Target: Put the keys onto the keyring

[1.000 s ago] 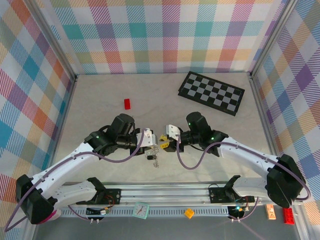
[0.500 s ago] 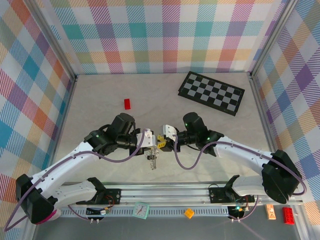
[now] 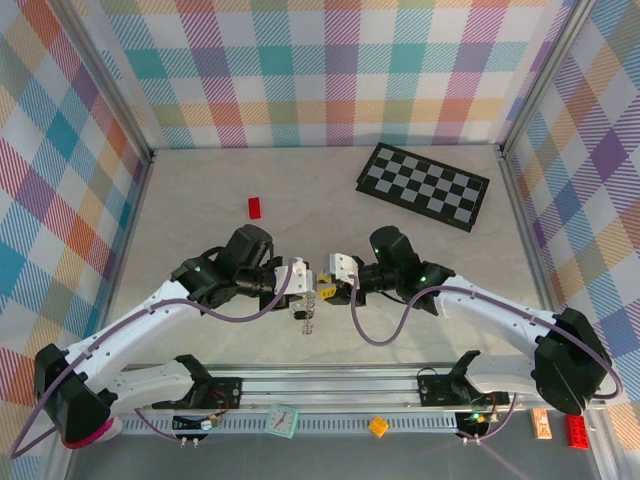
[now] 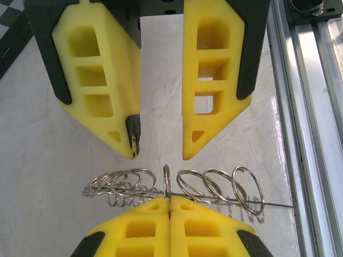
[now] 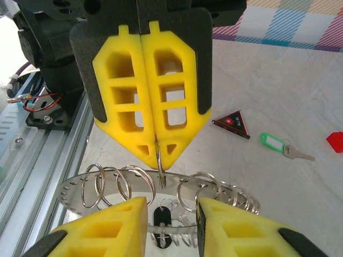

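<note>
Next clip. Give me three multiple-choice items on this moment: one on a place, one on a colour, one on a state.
1. Where is the silver key with the light green plastic head?
A. lying on the table
B. hanging on the keyring
C. on the black-and-white chequered board

2. What colour is the small rectangular brick?
A. blue
B. red
C. white

3. How is the left tool?
A. wide open
B. shut on a ring of the silver wire keyring
C. shut on the brick

Answers:
1 A, it lies on bare table, apart from the rings.
2 B, it is plainly red.
3 B, its yellow fingers meet around one ring.
</note>
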Available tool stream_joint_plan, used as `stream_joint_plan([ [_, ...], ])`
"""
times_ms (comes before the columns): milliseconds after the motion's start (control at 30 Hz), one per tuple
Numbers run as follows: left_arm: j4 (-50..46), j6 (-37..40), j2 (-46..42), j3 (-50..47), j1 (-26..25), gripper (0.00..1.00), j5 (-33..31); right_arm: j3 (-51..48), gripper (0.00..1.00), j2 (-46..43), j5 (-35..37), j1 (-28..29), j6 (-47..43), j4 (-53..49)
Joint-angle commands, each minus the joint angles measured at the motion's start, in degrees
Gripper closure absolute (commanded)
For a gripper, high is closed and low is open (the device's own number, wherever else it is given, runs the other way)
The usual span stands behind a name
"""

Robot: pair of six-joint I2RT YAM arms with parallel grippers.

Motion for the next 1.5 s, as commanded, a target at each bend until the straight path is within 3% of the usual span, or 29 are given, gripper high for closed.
stream_joint_plan([
  [0, -0.4, 1.2, 0.2, 2.2, -1.0, 1.0, 0.6, -0.7, 0.71, -0.3, -3.2, 0.4, 0.7, 2.2],
  [700, -0.7, 0.8, 1.0, 2.4, -1.2, 1.0, 0.6, 0.6, 0.81, 4.1, -4.7, 1.2, 2.9, 6.9],
  [800, -0.9, 0.3, 1.6, 2.8, -1.3, 1.0, 0.6, 0.4, 0.87, 4.3, -5.1, 1.2, 3.2, 7.4],
  [900, -0.2, -1.8, 1.8, 3.2, -1.2, 1.0, 0.0, 0.0, 1.0, 4.1, -5.7, 1.2, 3.4, 7.9],
  [1000, 2.0, -5.0, 1.2, 2.6, -1.2, 0.99, -1.1, -1.2, 1.0, 3.5, -6.1, 1.2, 3.1, 8.6],
  [1067, 5.0, -7.6, -0.1, 0.8, -1.1, 0.82, -1.3, -2.5, 1.0, 3.0, -6.2, 1.1, 3.1, 9.5],
  [1167, 12.2, -13.2, -3.5, -4.2, -0.4, 0.7, 1.1, -4.4, 1.0, 2.4, -7.4, 0.3, 4.2, 11.9],
  [1467, 40.7, -28.5, -17.7, -24.5, 0.3, 0.6, 4.5, -8.0, 1.0, 0.3, -11.5, -2.3, 7.5, 16.1],
])
